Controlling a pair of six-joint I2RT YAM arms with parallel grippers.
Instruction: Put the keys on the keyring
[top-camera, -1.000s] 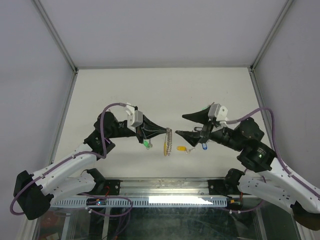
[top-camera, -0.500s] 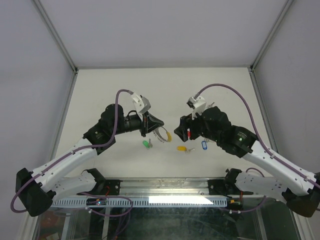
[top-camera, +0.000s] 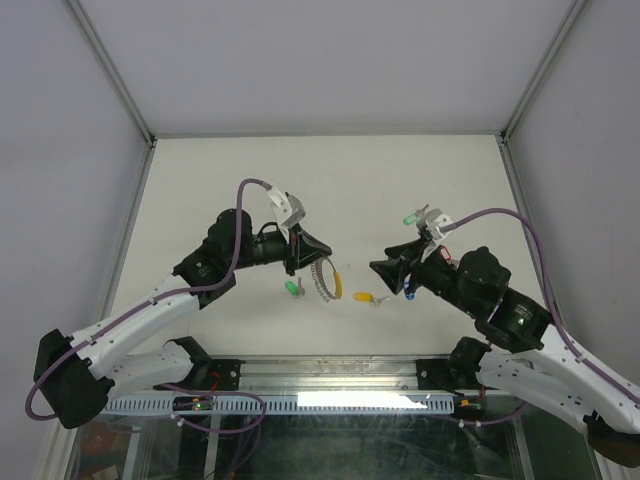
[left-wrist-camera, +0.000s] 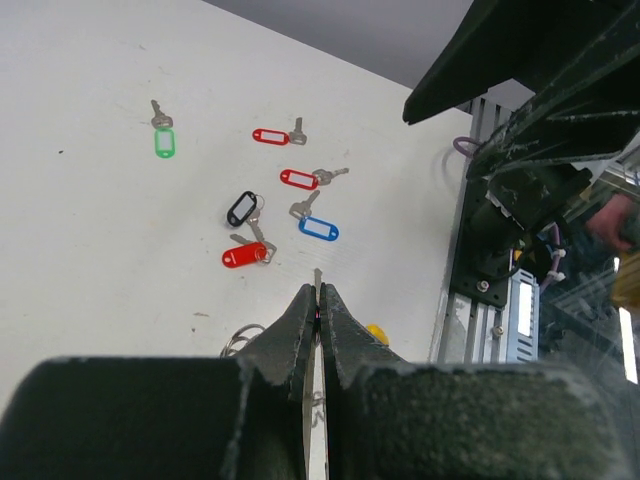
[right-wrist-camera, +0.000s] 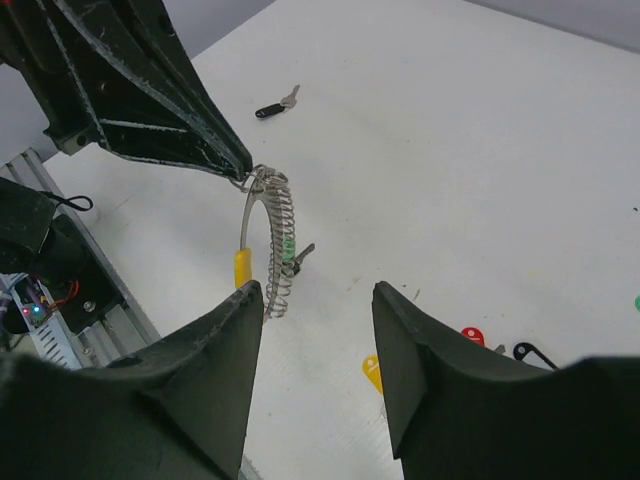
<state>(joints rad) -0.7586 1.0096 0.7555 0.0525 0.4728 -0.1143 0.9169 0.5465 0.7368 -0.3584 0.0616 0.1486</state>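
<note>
Pulled back toward 4 o'clock, right gripper (right-wrist-camera: 317, 292) gapes empty; left gripper (left-wrist-camera: 318, 300) clamps the keyring (right-wrist-camera: 272, 240) by thin wire, which may swivel.

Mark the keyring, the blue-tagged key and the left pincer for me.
keyring (right-wrist-camera: 282, 245), right wrist view, on the coiled part.
blue-tagged key (left-wrist-camera: 318, 229), left wrist view, on its tag.
left pincer (left-wrist-camera: 318, 292), left wrist view, between closed fingertips.
</note>
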